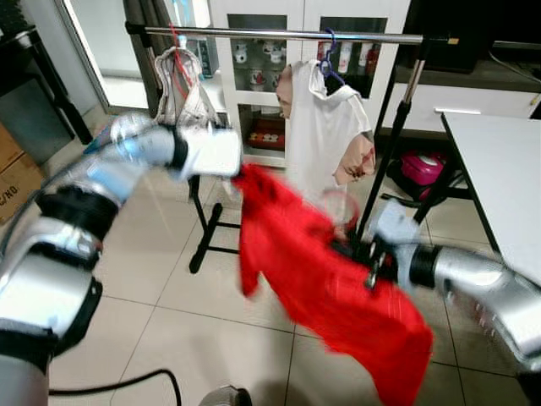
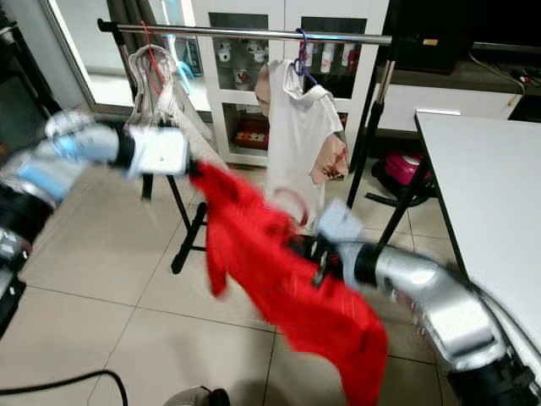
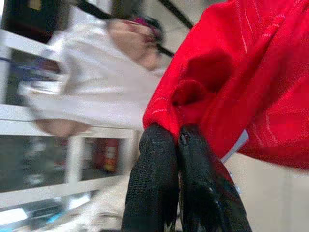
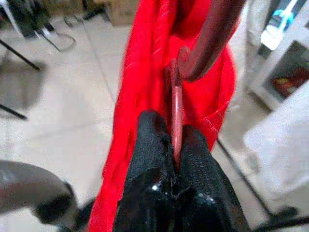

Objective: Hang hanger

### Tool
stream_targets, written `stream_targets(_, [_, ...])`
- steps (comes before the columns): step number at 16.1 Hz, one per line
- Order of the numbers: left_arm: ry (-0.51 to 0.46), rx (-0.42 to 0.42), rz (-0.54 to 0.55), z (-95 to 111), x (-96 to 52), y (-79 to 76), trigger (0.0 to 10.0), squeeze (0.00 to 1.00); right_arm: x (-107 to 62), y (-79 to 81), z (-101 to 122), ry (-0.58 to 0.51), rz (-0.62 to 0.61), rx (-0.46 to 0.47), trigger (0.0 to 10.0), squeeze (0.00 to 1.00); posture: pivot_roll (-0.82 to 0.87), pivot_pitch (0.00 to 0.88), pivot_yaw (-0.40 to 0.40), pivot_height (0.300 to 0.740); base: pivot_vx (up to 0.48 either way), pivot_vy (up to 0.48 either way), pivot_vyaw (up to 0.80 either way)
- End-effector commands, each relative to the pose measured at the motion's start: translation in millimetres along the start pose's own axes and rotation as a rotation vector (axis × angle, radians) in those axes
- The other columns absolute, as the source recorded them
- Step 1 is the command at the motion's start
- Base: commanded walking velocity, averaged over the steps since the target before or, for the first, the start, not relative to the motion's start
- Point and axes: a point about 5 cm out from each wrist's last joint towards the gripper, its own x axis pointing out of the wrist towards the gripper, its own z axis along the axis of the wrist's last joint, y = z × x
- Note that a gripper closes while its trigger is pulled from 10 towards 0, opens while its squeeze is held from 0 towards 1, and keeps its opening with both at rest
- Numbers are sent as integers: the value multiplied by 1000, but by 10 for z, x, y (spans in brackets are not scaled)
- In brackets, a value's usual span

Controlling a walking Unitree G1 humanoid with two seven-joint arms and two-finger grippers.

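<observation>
The black fingers [image 4: 159,159] of the right gripper [image 4: 175,159] are pressed together on the thin red stem of a hanger [image 4: 176,104], whose hook curves up just past the fingertips. A red shirt [image 1: 321,279] is draped over that hanger and hangs from it in loose folds toward the floor [image 1: 161,279]. In the head views the right gripper [image 1: 359,251] sits low, in front of the rack and below its rail [image 1: 279,35], with the hanger's reddish loop [image 1: 338,203] showing just above it.

The left gripper [image 3: 177,140] has its two fingers [image 3: 153,169] closed tight on an upper edge of the red shirt, pulling that corner up and out to the robot's left. Its white wrist block [image 1: 210,152] is level with the shirt's top corner, well below the rail.

On the rail a white shirt [image 1: 325,127] hangs from a blue hanger [image 1: 328,52], just behind the red shirt. Farther left on the rail is a pale garment on a red hanger. Behind the rack stands a white glass-fronted cabinet [image 1: 270,76]. A white table [image 1: 499,178] is at the right, and a pink object [image 1: 423,169] lies on the floor beyond the rack's pole.
</observation>
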Motion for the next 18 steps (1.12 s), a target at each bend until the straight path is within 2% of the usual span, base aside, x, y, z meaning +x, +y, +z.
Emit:
stream_targets(1, [12,1,46,-23,-80,73,0,0,9,24,-81,89,22,-60,10000,0,-165,0,71,740,0,0,0])
stream_targets(2, [-34,17,74,74,-65,151,0,0,63,122,-328,296,107,-172,10000,0,-168,0,74,740,0,0,0])
stream_targets(4, [-73,19,56,142,-12,142,0,0,179,86,-333,312,69,-157,10000,0,-175,0,81,740,0,0,0])
stream_targets(6, [-135,25,5,255,135,55,0,0,432,15,-257,305,-22,-128,10000,0,-175,0,81,740,0,0,0])
stream_targets(7, [-156,30,-16,298,192,16,0,0,501,17,-208,303,-28,-131,10000,0,-174,0,79,740,0,0,0])
stream_targets(9, [-163,39,-30,313,217,-3,0,0,519,28,-170,307,-5,-136,10000,0,-169,0,73,740,0,0,0])
stream_targets(10, [-147,47,-32,291,205,-2,0,0,497,17,-182,316,-2,-141,10000,0,-167,0,73,740,0,0,0])
stream_targets(12, [-90,57,-35,193,135,6,0,0,391,-65,-151,244,-16,-38,10000,0,-163,0,71,740,0,0,0])
stream_targets(13, [-75,57,-32,168,118,9,0,0,335,-98,-133,218,-21,-19,10000,0,-162,0,71,740,0,0,0])
stream_targets(15, [-7,59,-5,58,45,27,0,0,82,-190,-86,125,-16,22,10000,0,-162,0,73,740,0,0,0])
stream_targets(17, [42,60,40,-26,-56,88,0,0,-158,-191,14,-32,48,96,10000,0,-164,0,77,740,0,0,0])
stream_targets(18, [53,63,73,-35,-102,143,0,0,-244,-175,29,-61,80,114,10000,0,-164,0,78,740,0,0,0])
